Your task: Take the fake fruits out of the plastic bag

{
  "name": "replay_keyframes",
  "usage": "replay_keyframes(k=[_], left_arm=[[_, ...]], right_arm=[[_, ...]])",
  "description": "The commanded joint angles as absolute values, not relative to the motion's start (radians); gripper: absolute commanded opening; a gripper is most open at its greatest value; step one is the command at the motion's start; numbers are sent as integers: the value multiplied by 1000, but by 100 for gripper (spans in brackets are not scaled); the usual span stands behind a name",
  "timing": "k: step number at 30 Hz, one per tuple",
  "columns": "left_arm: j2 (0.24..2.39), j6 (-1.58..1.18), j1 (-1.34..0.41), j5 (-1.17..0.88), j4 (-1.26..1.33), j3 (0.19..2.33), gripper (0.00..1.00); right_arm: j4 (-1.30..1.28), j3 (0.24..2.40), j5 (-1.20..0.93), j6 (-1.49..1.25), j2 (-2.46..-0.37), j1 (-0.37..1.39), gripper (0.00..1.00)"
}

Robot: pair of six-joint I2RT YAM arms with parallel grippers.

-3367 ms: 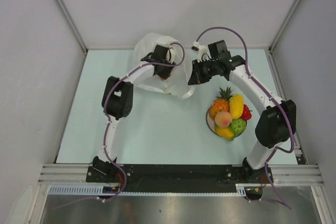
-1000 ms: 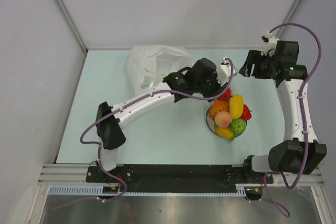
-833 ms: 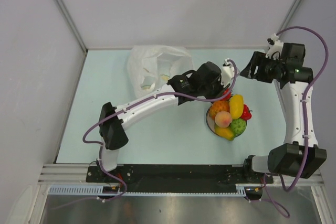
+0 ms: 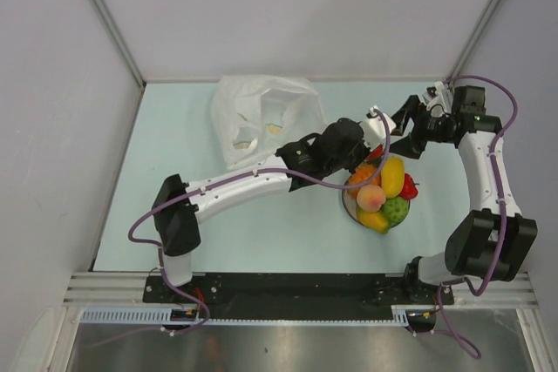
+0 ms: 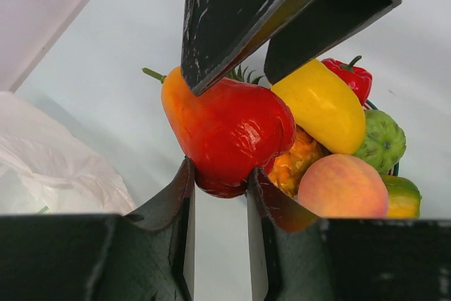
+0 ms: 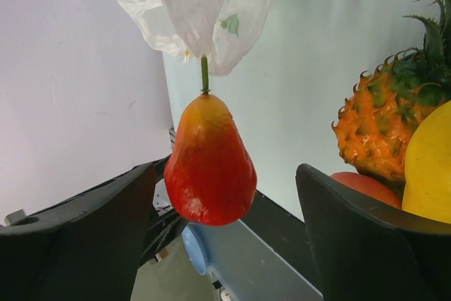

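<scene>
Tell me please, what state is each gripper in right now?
The left gripper is closed on the red pear-shaped fruit.
The right gripper is open, holding nothing.

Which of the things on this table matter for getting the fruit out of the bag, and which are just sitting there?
Job:
plastic bag
red pear-shaped fruit, gripped in the air
pile of fruits

Just there:
plate under the pile
table

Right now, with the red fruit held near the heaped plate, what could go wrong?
The left gripper pinches only the rounded base of the red pear-shaped fruit; it might slip. The plate is heaped, so a released fruit may roll off. The right gripper, jaws open, flanks the fruit closely; they could bump.
</scene>
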State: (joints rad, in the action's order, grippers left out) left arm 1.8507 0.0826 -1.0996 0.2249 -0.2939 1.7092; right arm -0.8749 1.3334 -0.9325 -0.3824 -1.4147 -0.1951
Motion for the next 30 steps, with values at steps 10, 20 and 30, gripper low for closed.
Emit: replay_keyframes(k=[10,20,30], left_arm=[[1829,110,-1117,233,-258,1776,0],[1858,123,-1120,210,-282,1812,39],[1591,164,-1100,-49,-262,1578,100]], right_arm=[[-813,1298,-1005,-451,-1437,-150,77],[-779,1292,-1014,-407,-1424,-156,36],[-1037,1390,-844,-43,-1451,-239,29]])
